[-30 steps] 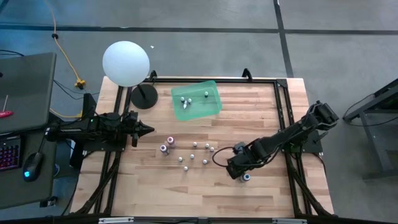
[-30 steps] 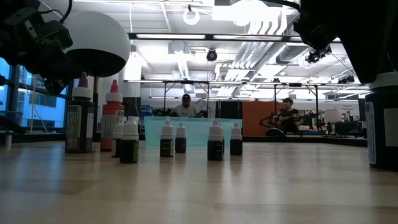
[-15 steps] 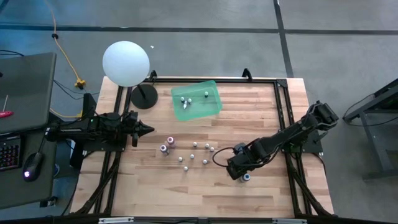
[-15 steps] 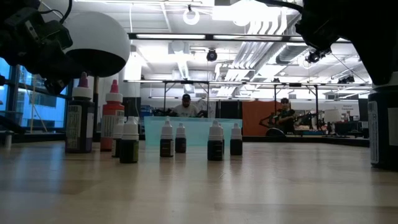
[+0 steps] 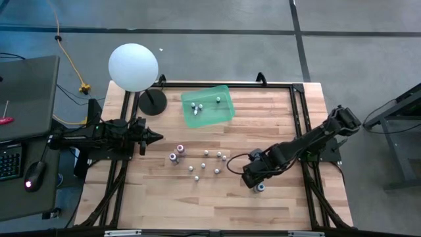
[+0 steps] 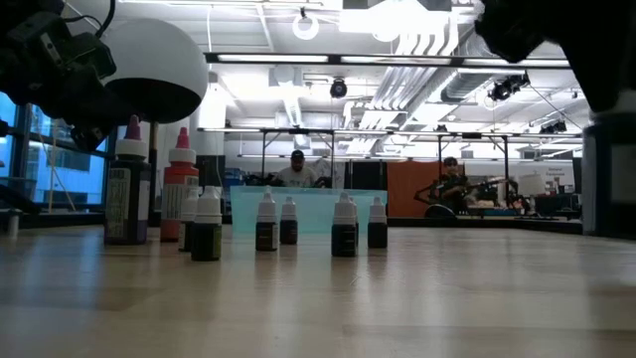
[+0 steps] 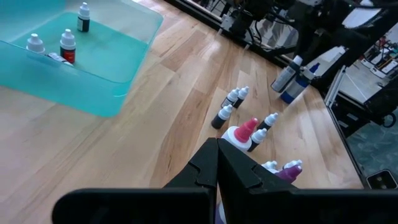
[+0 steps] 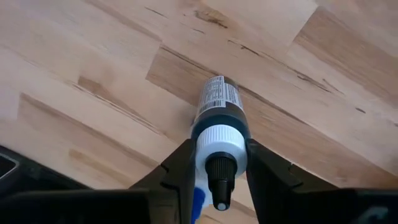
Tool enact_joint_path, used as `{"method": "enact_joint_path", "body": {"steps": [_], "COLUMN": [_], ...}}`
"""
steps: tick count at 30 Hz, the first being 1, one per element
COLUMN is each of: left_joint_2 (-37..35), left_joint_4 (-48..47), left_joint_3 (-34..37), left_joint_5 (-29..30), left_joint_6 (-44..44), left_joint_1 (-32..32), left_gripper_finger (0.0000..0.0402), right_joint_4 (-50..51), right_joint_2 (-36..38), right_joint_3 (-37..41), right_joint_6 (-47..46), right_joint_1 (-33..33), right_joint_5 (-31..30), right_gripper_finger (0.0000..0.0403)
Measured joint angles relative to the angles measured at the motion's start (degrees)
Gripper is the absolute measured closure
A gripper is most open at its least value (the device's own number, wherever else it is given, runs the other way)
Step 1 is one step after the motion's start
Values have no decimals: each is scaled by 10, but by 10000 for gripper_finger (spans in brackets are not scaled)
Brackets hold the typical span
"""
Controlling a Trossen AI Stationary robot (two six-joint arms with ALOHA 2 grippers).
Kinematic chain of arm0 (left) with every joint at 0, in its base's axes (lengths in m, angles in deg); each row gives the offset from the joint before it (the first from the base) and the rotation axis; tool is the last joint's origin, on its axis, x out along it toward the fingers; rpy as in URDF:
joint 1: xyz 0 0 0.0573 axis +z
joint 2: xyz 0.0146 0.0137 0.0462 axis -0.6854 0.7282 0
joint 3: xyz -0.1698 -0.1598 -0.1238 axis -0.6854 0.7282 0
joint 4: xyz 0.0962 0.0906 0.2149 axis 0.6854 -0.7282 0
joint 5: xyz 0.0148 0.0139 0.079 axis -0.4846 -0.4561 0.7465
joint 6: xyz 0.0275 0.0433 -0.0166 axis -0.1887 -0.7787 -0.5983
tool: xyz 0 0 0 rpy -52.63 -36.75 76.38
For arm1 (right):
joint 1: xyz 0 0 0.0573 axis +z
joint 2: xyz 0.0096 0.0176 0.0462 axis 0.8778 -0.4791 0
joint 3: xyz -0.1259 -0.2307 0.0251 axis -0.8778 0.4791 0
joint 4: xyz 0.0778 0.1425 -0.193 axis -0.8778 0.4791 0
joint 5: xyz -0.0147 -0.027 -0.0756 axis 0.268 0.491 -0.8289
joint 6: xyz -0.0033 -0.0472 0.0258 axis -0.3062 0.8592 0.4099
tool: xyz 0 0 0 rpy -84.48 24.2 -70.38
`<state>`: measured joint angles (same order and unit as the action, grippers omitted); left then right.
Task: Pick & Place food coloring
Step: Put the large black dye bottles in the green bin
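A large open robotics lab: ceiling ducts (image 6: 417, 75), other rigs, people seated (image 6: 296, 171) at far workstations.

1. The right arm reaches from the table's right edge diagonally toward its middle front, elbow high, wrist angled down.
2. The right gripper (image 5: 255, 179) sits low over the tabletop; in its wrist view both dark fingers (image 8: 179, 167) press against the sides of a dark, white-capped bottle (image 8: 219, 121).
3. The left arm lies stretched along the table's left side, level and pointing toward the middle.
4. The left gripper (image 5: 152, 137) hangs above the wood with its fingers (image 7: 211, 163) pressed together to a point, holding nothing.
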<state>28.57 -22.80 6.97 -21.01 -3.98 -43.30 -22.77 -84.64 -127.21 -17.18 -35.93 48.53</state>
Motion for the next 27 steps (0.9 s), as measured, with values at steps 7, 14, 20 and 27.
{"method": "enact_joint_path", "body": {"steps": [7,14,20,27], "left_joint_2": [0,0,0,0], "left_joint_4": [0,0,0,0], "left_joint_3": [0,0,0,0], "left_joint_5": [1,1,0,0], "left_joint_6": [0,0,0,0], "left_joint_1": [0,0,0,0], "left_gripper_finger": [401,401,401,401], "right_joint_4": [52,100,109,98], "right_joint_2": [34,44,44,44], "right_joint_3": [-50,-130,-208,-289], "right_joint_6": [34,110,207,345], "right_joint_1": [-17,-58,-120,-237], "right_joint_5": [-27,-68,-120,-146], "right_gripper_finger": [294,294,294,294]}}
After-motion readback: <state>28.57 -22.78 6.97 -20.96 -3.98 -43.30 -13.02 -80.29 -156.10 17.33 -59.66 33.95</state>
